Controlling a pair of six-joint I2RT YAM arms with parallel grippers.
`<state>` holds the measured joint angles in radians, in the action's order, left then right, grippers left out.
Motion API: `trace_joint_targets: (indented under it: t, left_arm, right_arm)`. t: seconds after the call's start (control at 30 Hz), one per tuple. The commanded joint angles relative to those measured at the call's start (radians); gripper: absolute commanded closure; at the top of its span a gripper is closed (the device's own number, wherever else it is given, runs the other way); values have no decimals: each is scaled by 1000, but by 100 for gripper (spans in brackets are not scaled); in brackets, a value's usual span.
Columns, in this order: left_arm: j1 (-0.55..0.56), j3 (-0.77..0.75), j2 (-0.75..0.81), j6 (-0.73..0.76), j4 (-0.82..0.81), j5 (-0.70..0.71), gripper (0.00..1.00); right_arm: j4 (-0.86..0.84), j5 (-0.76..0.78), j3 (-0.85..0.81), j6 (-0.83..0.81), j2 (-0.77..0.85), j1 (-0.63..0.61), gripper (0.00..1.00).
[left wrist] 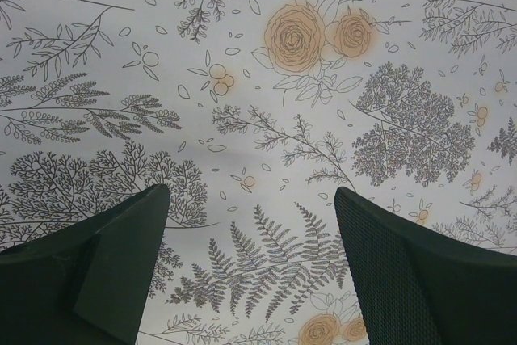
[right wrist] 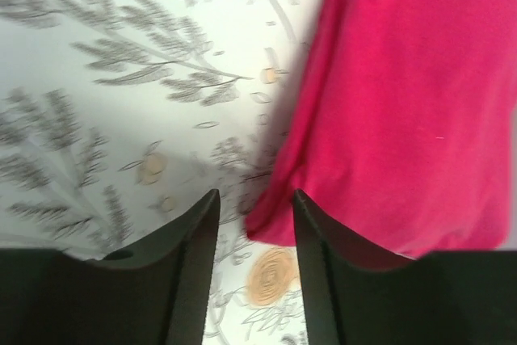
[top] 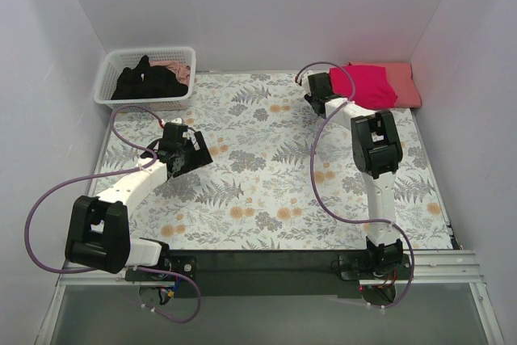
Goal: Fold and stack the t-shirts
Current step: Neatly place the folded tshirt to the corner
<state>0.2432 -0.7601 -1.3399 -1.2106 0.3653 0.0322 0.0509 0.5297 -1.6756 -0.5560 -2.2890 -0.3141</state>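
Note:
A folded crimson-magenta t-shirt lies at the far right corner on top of a salmon-pink t-shirt. A black t-shirt sits crumpled in the white basket. My right gripper hovers at the magenta shirt's left edge. In the right wrist view this gripper is open, and the magenta shirt's corner lies just beyond its fingertips, not pinched. My left gripper is wide open over the floral cloth, with nothing between its fingers.
The floral-print cloth covers the table. A bit of pink fabric shows in the basket behind the black shirt. White walls close in on the left, back and right sides.

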Motion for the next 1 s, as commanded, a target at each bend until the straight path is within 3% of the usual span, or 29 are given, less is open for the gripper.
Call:
trace_joint_targets:
  t: [0.0, 0.07, 0.17, 0.23, 0.33, 0.63, 0.97]
  left_arm:
    - [-5, -5, 19, 14, -8, -15, 18]
    - [-5, -5, 16, 14, -9, -15, 18]
    - [-7, -5, 19, 16, -8, -15, 18]
    - [-5, -4, 25, 17, -8, -12, 18]
    - [-5, -4, 34, 19, -8, -6, 18]
    - [-7, -4, 30, 20, -5, -3, 18]
    - [-7, -1, 15, 22, -6, -5, 18]
  right_arm:
    - [105, -185, -47, 119, 111, 16, 51]
    - [113, -252, -49, 162, 158, 61, 46]
    - [113, -393, -75, 273, 233, 159, 49]
    - [112, -515, -111, 376, 230, 220, 67]
    - [80, -657, -136, 496, 203, 340, 78]
    - [-14, -721, -219, 674, 33, 510, 78]
    - [-13, -758, -250, 702, -102, 550, 73]
